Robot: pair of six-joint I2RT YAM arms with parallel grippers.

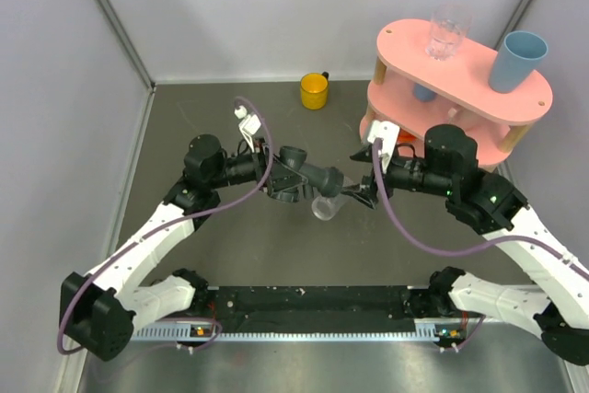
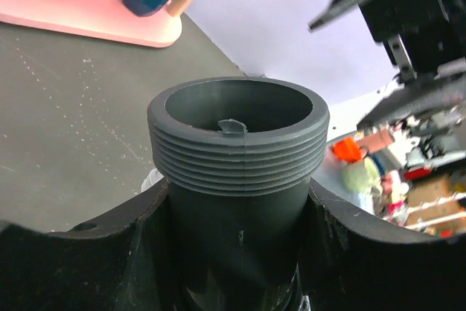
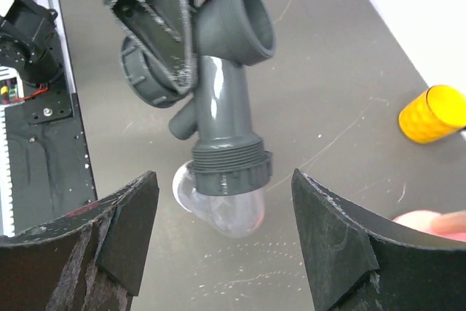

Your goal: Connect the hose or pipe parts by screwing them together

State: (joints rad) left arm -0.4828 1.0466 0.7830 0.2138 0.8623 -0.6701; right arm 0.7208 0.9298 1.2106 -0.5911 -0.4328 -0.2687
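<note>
Two parts: dark grey plastic T-shaped pipe fitting (image 3: 218, 100), clear grey-collared tube (image 3: 222, 205) on its end.
Left hand (image 1: 281, 183): clamped on fitting.
Right hand (image 1: 352, 194): wide, empty.

Top view high, downward; wrist views close, opposed, sharing pipe fitting (image 2: 239, 152)

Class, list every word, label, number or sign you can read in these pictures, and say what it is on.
None can be read.
Grey pipe fitting: bare threads, no lettering.
Yellow cup, blue cup, pink shelf: plain.
Background clutter in the left wrist view: too blurred to read.
</note>
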